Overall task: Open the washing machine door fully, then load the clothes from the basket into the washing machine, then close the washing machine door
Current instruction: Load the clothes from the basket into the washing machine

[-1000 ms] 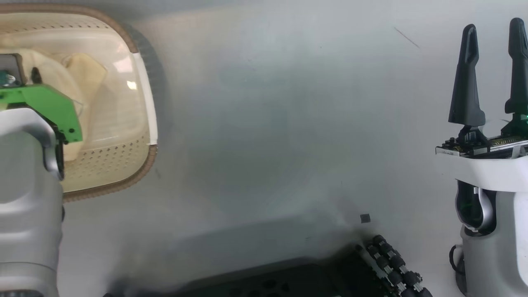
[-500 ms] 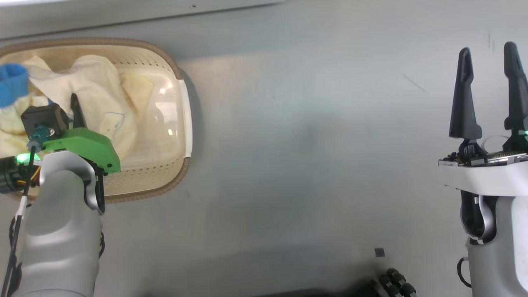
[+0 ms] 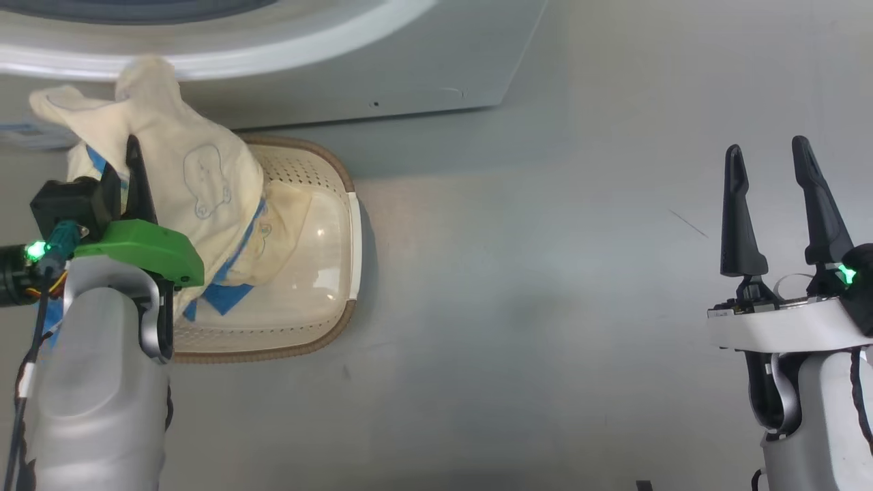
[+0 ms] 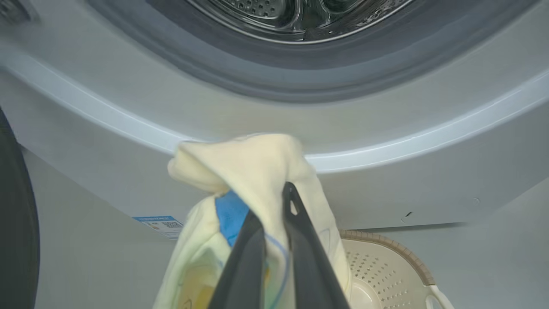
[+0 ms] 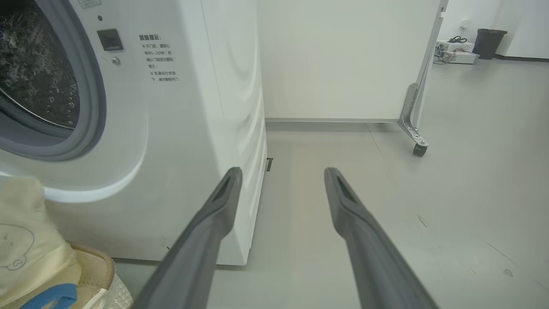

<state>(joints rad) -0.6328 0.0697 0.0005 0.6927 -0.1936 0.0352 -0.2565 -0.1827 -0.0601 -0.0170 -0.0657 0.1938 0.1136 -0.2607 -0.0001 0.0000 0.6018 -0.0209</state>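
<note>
My left gripper [image 3: 131, 153] is shut on the clothes [image 3: 198, 184], cream fabric with line drawings and blue parts. It hangs from the fingers above the cream basket [image 3: 320, 327]. In the left wrist view the clothes [image 4: 257, 163] are bunched around my gripper [image 4: 274, 206], just below the washing machine [image 4: 386, 124] opening with its grey seal and steel drum [image 4: 300, 13]. The washing machine door [image 4: 17, 240] shows as a black curved edge at far left. My right gripper [image 3: 765, 146] stands open and empty over bare floor, well right of the basket.
The washing machine [image 5: 193, 107] has its front corner just left of my right gripper [image 5: 283, 171]. A white partition on casters [image 5: 414, 137] stands behind it, with a dark bin [image 5: 489, 43] far back. A blue label sticker [image 4: 161, 225] sits low on the washer front.
The head camera has tilted up, bringing the washer front into view. My left gripper has lifted the clothes from inside the basket, so they now hang above it. The right gripper stays open.
</note>
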